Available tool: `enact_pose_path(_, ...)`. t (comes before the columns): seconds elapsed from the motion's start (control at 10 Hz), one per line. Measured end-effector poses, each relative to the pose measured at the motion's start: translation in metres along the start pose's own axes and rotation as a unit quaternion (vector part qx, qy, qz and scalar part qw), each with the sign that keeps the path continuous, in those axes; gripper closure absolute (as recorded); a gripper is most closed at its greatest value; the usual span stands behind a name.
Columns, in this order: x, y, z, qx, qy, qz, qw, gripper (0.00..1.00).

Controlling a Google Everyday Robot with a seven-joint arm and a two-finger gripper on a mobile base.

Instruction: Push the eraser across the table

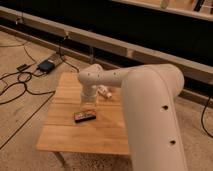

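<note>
Gripper [89,103] hangs over mid-table [60,135], just on the far-edge side of the eraser [85,116]. Open wood runs from the eraser to the left edge, the near edge and the near-left corner. The thick white arm [150,115] blocks the right edge and near-right corner. 1 small white object [104,92] lies toward the far edge, just right of the gripper's wrist.

A lab or test room, it seems: bare speckled floor [20,132], black cables [17,86] trailing over it to a small dark box [46,65], a long pale ledge [150,53] along a dark wall [125,25], and a white robot arm [150,100] bent over a small wood desk [65,140], its claw [88,106] low above the desk's middle.
</note>
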Motion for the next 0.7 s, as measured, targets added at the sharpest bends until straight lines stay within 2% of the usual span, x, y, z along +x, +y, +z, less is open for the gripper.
enact_pose_path(0.3,0.024,-0.035,-0.008,0.032,-0.01,0.037,0.9987,0.35)
enact_pose_path(0.4,0.029,-0.042,-0.009,0.038,-0.01,0.045,0.9982,0.35)
enact_pose_path(0.7,0.05,-0.072,-0.001,0.065,-0.004,0.078,0.9948,0.35)
